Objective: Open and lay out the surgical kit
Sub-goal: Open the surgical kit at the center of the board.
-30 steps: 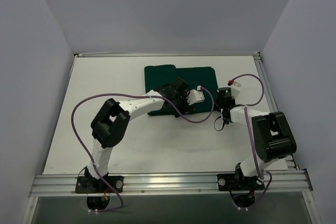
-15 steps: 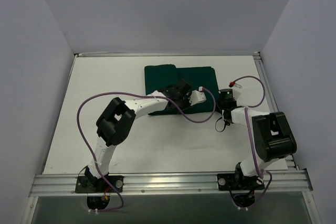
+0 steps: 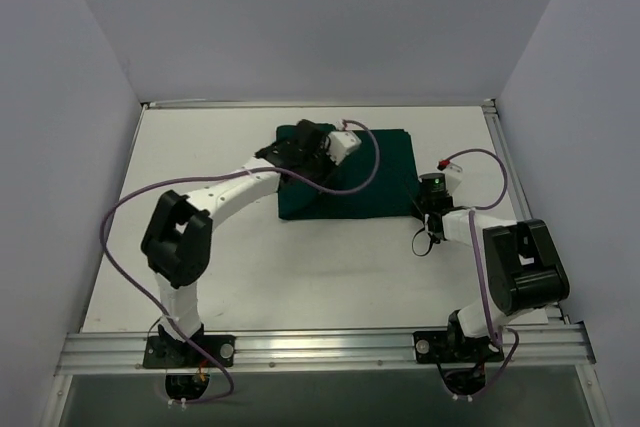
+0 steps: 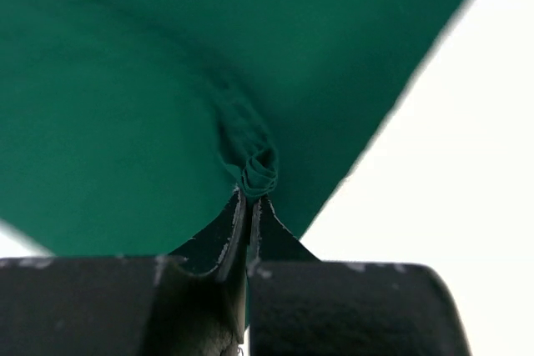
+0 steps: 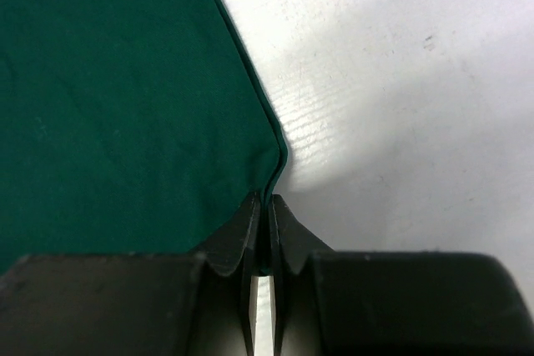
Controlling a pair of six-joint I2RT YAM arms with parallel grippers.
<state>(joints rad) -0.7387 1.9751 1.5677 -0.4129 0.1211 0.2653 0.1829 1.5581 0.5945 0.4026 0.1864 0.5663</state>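
The surgical kit shows only as a dark green cloth wrap (image 3: pixel 375 182) lying flat at the back middle of the white table (image 3: pixel 200 157). My left gripper (image 3: pixel 303 147) is over the wrap's far left part, shut on a small bunched fold of the green cloth (image 4: pixel 125 106); the pinched fold sits right at the left gripper (image 4: pixel 251 199) tips. My right gripper (image 3: pixel 427 207) is at the wrap's near right corner, low over the table. In the right wrist view the right gripper (image 5: pixel 267 203) is shut on the doubled edge of the cloth (image 5: pixel 125 81). What the wrap contains is hidden.
White walls close in the table on the left, back and right. A metal rail (image 3: pixel 320 347) runs along the near edge by the arm bases. Purple cables (image 3: pixel 130 217) loop off both arms above the table.
My left gripper closed on a fold of the cloth and swung from the wrap's near middle to its far left. My right gripper closed fully on the cloth's edge and stayed nearly in place.
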